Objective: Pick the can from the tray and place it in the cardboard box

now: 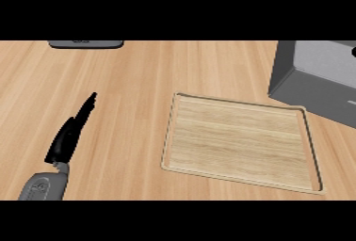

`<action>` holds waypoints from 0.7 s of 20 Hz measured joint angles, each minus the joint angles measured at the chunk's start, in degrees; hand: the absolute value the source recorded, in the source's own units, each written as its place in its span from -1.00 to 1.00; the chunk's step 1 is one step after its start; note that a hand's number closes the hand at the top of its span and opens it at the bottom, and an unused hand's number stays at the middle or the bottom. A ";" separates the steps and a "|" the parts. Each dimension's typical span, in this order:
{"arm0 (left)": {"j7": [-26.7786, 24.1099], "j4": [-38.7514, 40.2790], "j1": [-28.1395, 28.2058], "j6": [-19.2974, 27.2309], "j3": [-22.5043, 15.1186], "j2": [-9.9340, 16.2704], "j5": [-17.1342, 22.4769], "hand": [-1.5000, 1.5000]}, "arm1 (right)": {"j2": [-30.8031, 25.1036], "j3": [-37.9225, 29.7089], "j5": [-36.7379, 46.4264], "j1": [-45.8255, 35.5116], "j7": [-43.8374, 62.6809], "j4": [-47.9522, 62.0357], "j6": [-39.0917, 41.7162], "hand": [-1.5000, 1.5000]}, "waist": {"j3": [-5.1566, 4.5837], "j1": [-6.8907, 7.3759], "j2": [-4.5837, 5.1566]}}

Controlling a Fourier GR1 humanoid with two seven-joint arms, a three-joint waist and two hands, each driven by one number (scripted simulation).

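A shallow wooden tray [173,136] lies on the counter right of centre, and nothing shows inside it. No can appears anywhere in the head view. A grey box [313,80] stands at the far right, cut off by the view's edge; only its outer walls and part of its empty inside show. My left hand [69,134] rests at the lower left, edge-on, fingers straight and pointing away from me, well left of the tray. Only a black tip of my right hand shows, at the right edge over the box.
A dark grey flat object [85,44] sits at the counter's far edge, upper left. Bare wooden counter [132,84] spreads between my left hand and the tray.
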 measured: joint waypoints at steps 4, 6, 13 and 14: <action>0.04 -0.69 0.57 -0.25 -0.12 -0.15 0.06 0.00 | -2.92 -3.68 -2.54 -0.37 -2.15 7.90 -0.26 1.00 | 0.02 0.29 0.12; 0.01 -0.81 0.57 -0.50 0.09 0.12 0.21 0.00 | -3.50 -6.20 -4.85 0.04 -2.93 11.42 0.87 -1.00 | 0.03 0.35 0.16; 0.46 0.42 -1.47 -0.57 0.00 -0.22 -0.14 0.00 | -4.55 -10.96 -11.36 0.07 -12.86 22.21 -2.77 -1.00 | 0.10 0.77 0.45; 0.33 0.20 -1.15 -0.67 0.04 -0.14 -0.06 0.00 | -4.27 -11.88 -12.49 0.22 -14.60 22.49 -4.79 -1.00 | 0.12 0.84 0.44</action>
